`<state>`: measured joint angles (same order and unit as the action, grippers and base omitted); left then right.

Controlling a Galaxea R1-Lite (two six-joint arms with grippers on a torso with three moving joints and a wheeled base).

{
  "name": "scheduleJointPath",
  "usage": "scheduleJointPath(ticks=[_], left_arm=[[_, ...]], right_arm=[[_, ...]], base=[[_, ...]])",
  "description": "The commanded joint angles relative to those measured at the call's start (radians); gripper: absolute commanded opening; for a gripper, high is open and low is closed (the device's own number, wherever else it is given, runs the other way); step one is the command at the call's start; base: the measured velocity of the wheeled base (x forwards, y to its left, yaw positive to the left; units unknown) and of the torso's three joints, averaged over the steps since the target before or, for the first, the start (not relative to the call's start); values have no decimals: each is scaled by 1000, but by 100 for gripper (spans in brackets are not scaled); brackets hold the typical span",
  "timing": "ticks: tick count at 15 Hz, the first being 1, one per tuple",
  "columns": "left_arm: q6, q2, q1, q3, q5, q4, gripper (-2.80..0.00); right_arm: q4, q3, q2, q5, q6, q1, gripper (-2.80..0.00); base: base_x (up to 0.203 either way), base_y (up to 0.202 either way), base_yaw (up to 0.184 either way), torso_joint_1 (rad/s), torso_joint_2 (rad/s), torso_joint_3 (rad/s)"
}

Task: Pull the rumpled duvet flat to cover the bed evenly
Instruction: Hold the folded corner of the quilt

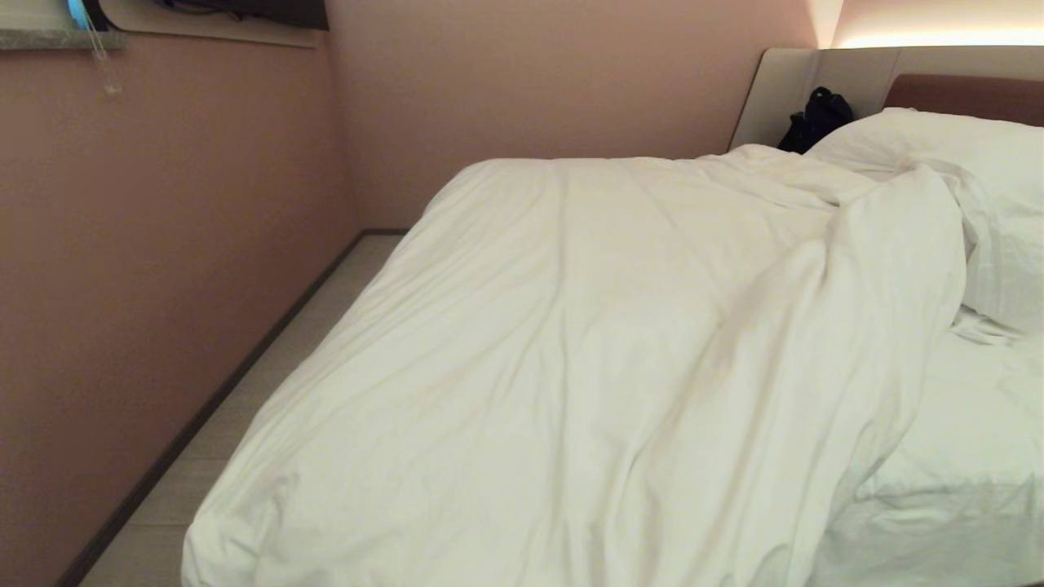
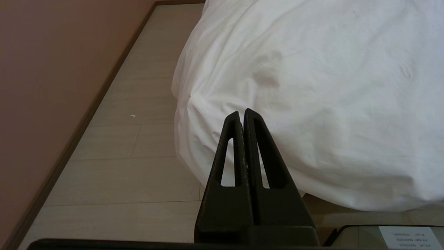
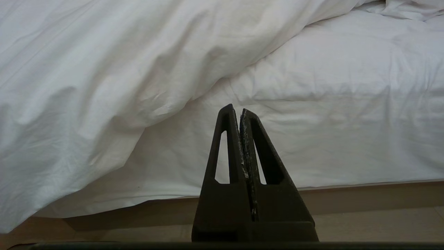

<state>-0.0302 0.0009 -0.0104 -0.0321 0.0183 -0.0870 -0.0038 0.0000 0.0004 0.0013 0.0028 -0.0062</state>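
Where the duvet (image 1: 571, 367) edge overhangs, bare floor (image 1: 269, 383) borders the wall (image 1: 147, 244).

Two matte black hands (image 2: 241, 113) (image 3: 239, 108), tapered wedge fingers with slotted cutouts (right pads scuffed).

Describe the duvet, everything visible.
The duvet is a thick, puffy white quilt in soft, wrinkled cotton-looking fabric. It lies bunched toward the bed's left side, covering most of the mattress and hanging over the foot edge and left side toward the floor. On the right its edge is folded back in a long diagonal ridge, leaving the fitted sheet bare. Its top end reaches the pillow. Neither claw touches it.
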Motion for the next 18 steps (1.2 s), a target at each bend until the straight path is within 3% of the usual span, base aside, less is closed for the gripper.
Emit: scheduleJointPath(ticks=[1, 18], left_arm=[[-1, 2, 0, 0, 0, 0, -280], [-2, -1, 0, 1, 2, 0, -280]], right_arm=[[-1, 0, 0, 0, 0, 0, -280], [-1, 0, 0, 0, 0, 0, -280]], base=[[0, 0, 0, 0, 0, 0], [0, -12, 1, 1, 0, 0]])
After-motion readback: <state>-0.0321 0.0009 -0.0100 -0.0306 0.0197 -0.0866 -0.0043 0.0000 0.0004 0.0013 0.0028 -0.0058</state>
